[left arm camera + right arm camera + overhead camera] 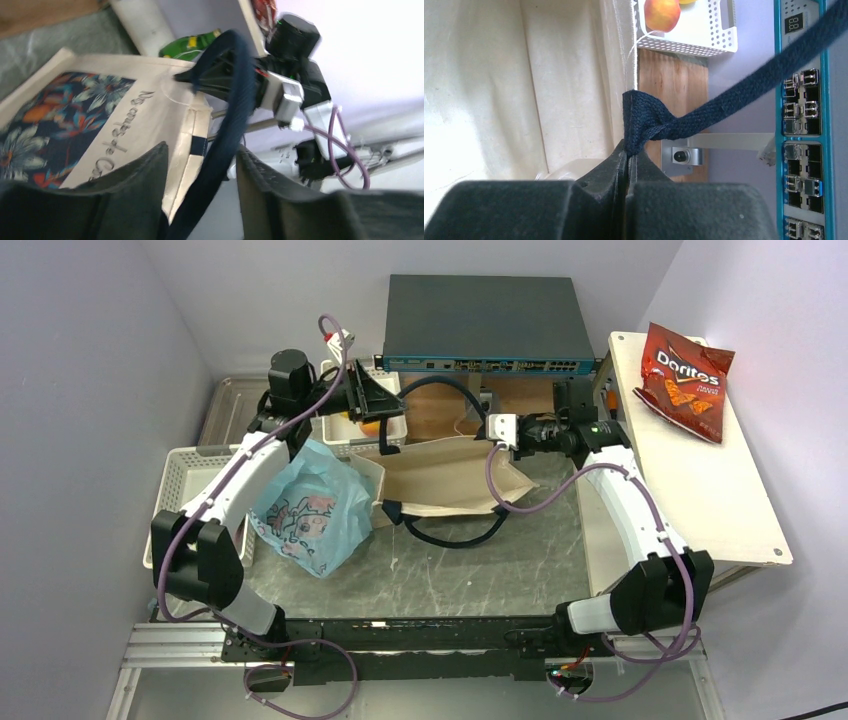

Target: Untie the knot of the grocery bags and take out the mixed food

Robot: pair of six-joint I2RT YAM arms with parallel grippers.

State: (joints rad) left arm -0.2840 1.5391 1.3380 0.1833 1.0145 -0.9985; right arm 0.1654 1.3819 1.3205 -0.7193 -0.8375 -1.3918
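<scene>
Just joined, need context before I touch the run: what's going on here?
Both arms are on the beige tote. The right gripper is shut on its dark strap at the rim. The left gripper is open with a strap running between its fingers. The light-blue grocery bag lies left of the tote with no gripper on it. The Doritos bag sits on the white board at right.

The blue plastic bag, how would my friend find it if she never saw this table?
Look at the grey marbled table and go to its left side. There lies the crinkly light-blue plastic bag with cartoon prints, just left of the open beige cloth tote. Only it is thin, crumpled and blue.
</scene>
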